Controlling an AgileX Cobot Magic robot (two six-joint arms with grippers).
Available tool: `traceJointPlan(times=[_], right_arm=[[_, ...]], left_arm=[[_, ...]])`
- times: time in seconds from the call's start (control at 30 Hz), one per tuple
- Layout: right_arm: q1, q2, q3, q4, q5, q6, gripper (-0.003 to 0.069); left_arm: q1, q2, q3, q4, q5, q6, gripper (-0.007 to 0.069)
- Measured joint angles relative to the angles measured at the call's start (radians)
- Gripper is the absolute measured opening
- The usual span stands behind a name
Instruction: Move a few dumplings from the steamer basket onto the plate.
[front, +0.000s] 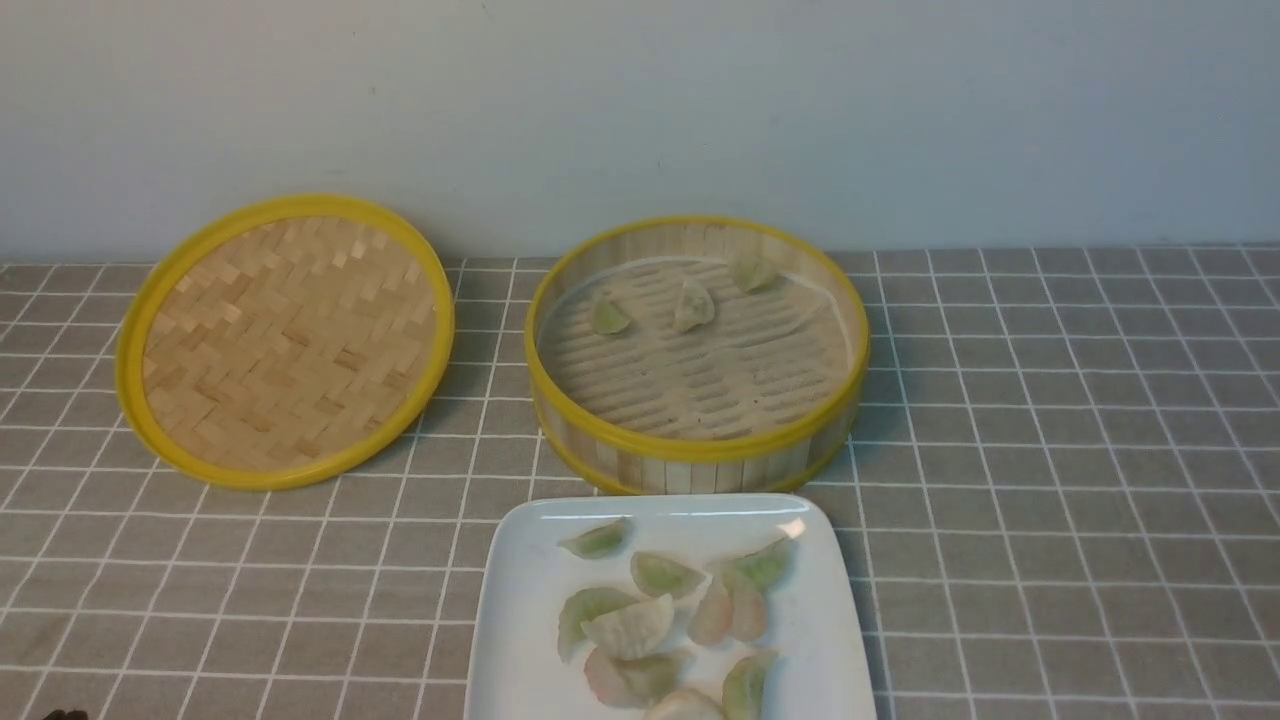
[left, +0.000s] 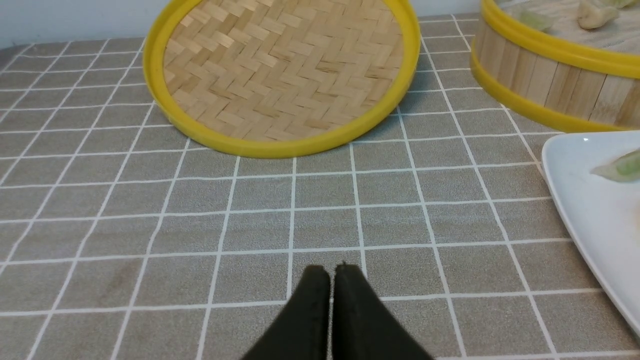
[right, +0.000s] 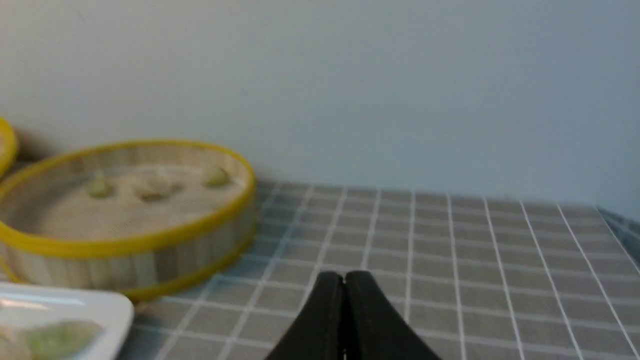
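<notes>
Three small dumplings (front: 693, 306) lie apart on the slatted floor of the steamer basket (front: 700, 445), toward its far side: a pale green one at the left, a whitish one in the middle and a greenish one close to the far wall. More dumplings, pale green, whitish and pinkish, lie loosely grouped on the white square plate (front: 510, 620), some overlapping. The plate sits just in front of the basket, its lower part cut off by the front view's edge.

The left gripper (left: 332, 272) has its fingers close together, a thin gap showing between them and nothing held. They point over the checked cloth (left: 200, 230), with the plate and its dumplings off to their right and the basket farther out. The right gripper (right: 344, 277) has its fingers together, also holding nothing; the plate and basket lie to their left, clear of the tips.

The woven, yellow-rimmed lid (front: 290, 345) lies left of the basket, apart from it. A pale wall (front: 640, 110) stands behind everything.
</notes>
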Motion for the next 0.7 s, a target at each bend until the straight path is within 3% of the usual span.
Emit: traceJointPlan(times=[0.23,0.7], right_arm=[[-0.059,-0.046,0.101,-0.008,0.052,0.000,-0.0014],[-0.059,-0.046,0.101,-0.008,0.059,0.000,-0.0014]], left_arm=[[0.001,0.000,0.000,0.000,0.000,0.000,-0.0005],[0.002,0.000,0.000,0.000,0.000,0.000,-0.0005]])
